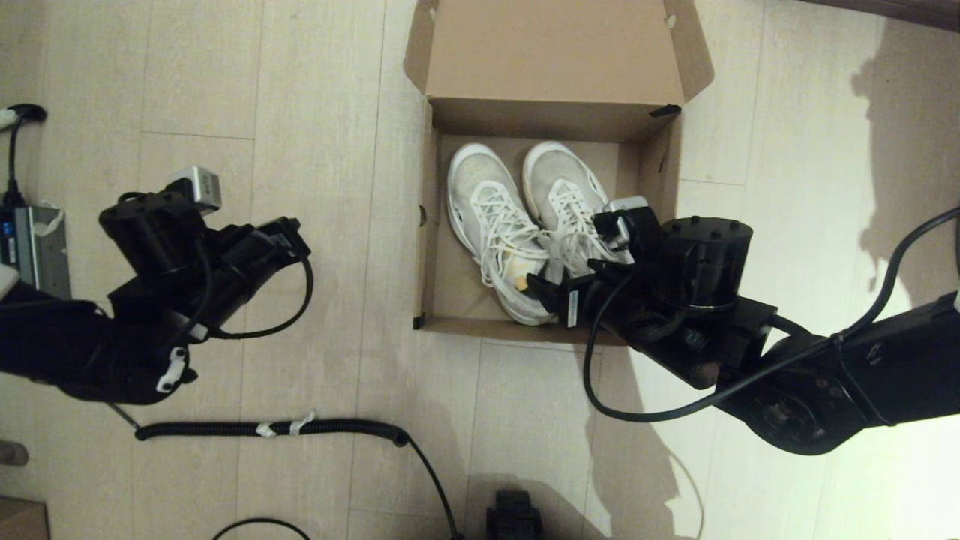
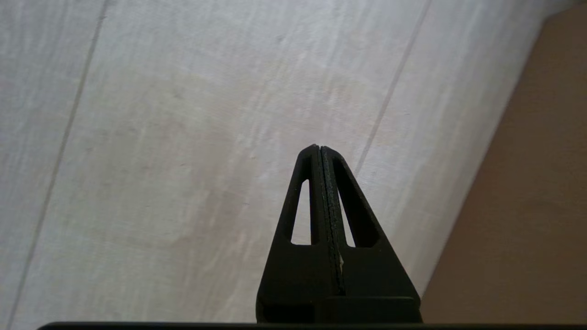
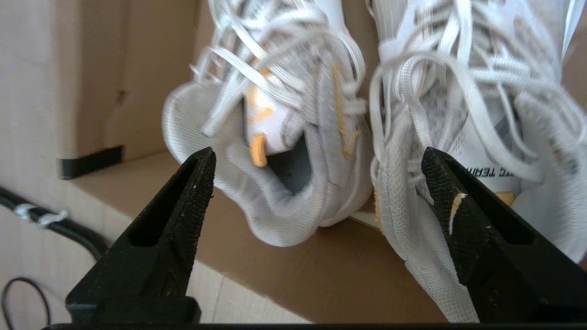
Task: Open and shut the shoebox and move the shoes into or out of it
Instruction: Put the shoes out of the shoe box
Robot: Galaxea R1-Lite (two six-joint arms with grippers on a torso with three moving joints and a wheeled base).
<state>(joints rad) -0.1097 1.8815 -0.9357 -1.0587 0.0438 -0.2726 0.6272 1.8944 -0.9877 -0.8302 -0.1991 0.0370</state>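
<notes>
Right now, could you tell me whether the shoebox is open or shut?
Open. The shoebox has its lid folded back away from the robot, and both shoes lie uncovered inside.

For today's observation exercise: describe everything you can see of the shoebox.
The shoebox is plain brown cardboard, resting on the pale wood-look floor with its hinged lid folded back, open. Black tape marks a lid corner and a near bottom corner. Both shoes lie inside, toes toward the lid. The right gripper, jaws open, hovers at its near edge.
</notes>
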